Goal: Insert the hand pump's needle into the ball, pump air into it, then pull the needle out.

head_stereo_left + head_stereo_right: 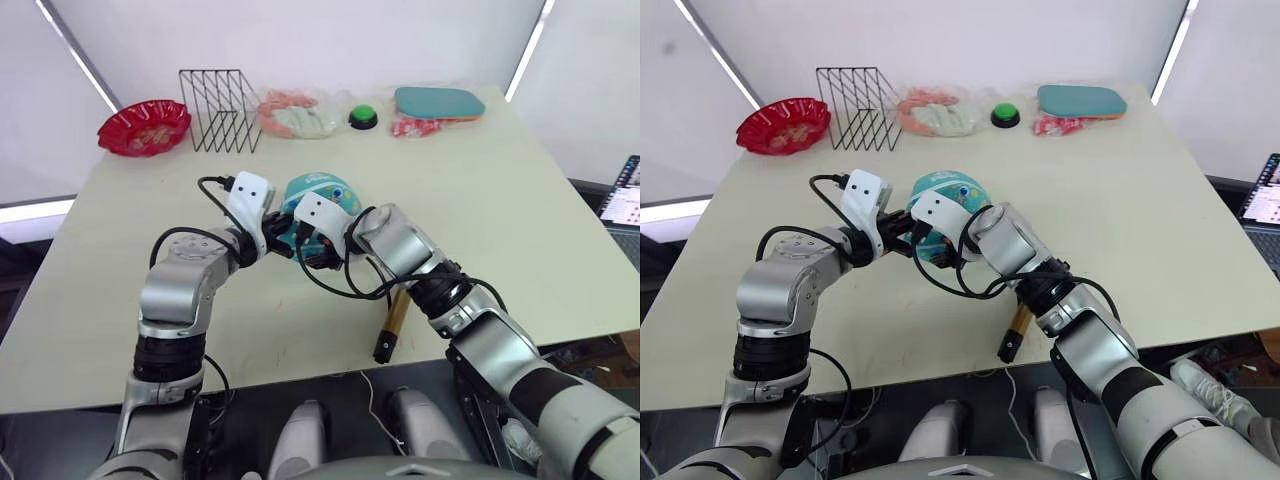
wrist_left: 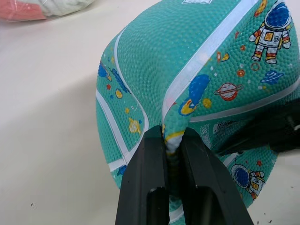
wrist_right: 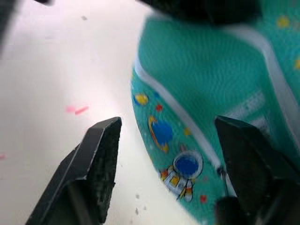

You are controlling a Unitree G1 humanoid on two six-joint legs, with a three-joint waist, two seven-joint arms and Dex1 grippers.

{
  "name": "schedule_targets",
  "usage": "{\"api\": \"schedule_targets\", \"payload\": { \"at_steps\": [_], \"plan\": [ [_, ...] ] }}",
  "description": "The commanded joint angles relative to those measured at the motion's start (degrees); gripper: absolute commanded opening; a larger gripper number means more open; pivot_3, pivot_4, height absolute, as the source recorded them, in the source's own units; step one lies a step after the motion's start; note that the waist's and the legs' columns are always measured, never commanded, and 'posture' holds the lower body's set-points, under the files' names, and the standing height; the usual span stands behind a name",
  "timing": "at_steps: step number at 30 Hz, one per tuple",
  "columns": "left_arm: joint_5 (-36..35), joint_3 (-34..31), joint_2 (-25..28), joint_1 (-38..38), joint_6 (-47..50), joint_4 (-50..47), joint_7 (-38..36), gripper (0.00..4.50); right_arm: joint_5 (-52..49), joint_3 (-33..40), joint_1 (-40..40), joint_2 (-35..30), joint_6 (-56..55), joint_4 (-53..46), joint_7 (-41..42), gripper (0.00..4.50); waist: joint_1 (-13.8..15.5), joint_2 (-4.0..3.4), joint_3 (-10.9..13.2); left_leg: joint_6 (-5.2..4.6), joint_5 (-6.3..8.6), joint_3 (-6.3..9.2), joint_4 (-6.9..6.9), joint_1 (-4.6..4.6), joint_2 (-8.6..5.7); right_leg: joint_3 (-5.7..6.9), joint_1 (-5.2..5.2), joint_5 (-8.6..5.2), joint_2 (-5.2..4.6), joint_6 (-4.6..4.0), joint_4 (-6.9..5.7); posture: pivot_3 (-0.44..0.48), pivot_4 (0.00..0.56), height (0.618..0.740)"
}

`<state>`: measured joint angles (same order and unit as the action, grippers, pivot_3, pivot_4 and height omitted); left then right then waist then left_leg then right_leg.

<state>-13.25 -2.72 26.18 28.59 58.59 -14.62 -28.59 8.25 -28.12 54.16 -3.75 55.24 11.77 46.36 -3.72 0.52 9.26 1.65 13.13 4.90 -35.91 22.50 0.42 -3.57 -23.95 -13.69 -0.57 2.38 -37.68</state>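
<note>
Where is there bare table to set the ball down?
Bare: the table's right side, beyond the ball, and its left side below the red bowl. Crowded: the far edge, from wire rack to paddle case; the hand pump lies near the front edge.

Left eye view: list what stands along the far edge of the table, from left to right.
Red bowl → black wire rack → clear bag with pink and white contents → green button → teal paddle case.
</note>
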Motion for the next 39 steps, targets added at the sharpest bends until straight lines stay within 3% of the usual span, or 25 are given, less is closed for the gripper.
{"api": "schedule_targets", "payload": {
  "at_steps": [1, 7, 11, 17, 31, 39],
  "plan": [
    [-0.45, 2.19, 0.91, -1.88, 1.79, 4.29, -0.80, 0.00, -1.91, 1.28, -1.18, -4.97, 2.78, -11.55, 1.82, 3.08, 0.23, 0.01, 0.01, -0.01, 0.00, 0.04, -0.05, 0.16, -0.16, 0.07, -0.07, 0.01, -0.25, 0.00, 0.02, 0.000, 0.150, 0.740],
    [-1.04, 2.44, 1.94, -1.44, 0.71, 5.48, -0.90, 0.00, -4.19, 2.56, -7.00, -11.74, -1.13, -24.54, 1.02, 3.08, 0.54, 0.04, 0.02, -0.11, 0.06, 0.20, -0.04, 0.29, -0.35, 0.35, -0.04, -0.05, -0.48, 0.10, 0.18, 0.000, 0.150, 0.740],
    [-1.31, 2.55, 2.21, -1.41, 0.30, 5.62, -0.96, 0.00, -8.47, 7.76, -14.33, -13.98, -12.96, -28.92, 1.14, 3.08, 0.38, 0.07, 0.04, -0.11, 0.04, 0.29, 0.01, 0.22, -0.26, 0.52, -0.03, -0.12, -0.39, 0.09, 0.13, 0.000, 0.150, 0.740],
    [-1.61, 2.54, 2.18, -1.08, -0.49, 5.91, -0.97, 0.00, -16.78, 15.21, -18.85, -16.48, -7.11, -31.86, 2.45, 3.08, 0.07, 0.15, 0.16, -0.12, 0.03, 0.24, -0.14, 0.14, -0.26, 0.50, 0.13, -0.11, -0.37, 0.11, 0.09, 0.000, 0.150, 0.740],
    [-2.15, 2.25, 2.00, -0.66, -0.53, 5.73, -0.36, 0.00, -16.26, 11.02, -17.13, -11.20, -19.72, -13.98, -1.49, 3.08, 0.31, 0.16, 0.16, -0.12, 0.03, 0.27, -0.21, 0.11, -0.25, 0.52, 0.14, -0.11, -0.34, 0.09, -0.02, 0.000, 0.150, 0.740],
    [-2.63, 2.03, 2.59, -0.93, -0.49, 5.47, 0.08, 0.00, -15.97, 10.57, -17.42, -10.53, -22.66, -11.15, -1.65, 3.08, 0.41, 0.17, 0.17, -0.12, 0.03, 0.27, -0.22, 0.13, -0.25, 0.51, 0.14, -0.11, -0.35, 0.08, -0.03, 0.000, 0.150, 0.740]
  ]
}}
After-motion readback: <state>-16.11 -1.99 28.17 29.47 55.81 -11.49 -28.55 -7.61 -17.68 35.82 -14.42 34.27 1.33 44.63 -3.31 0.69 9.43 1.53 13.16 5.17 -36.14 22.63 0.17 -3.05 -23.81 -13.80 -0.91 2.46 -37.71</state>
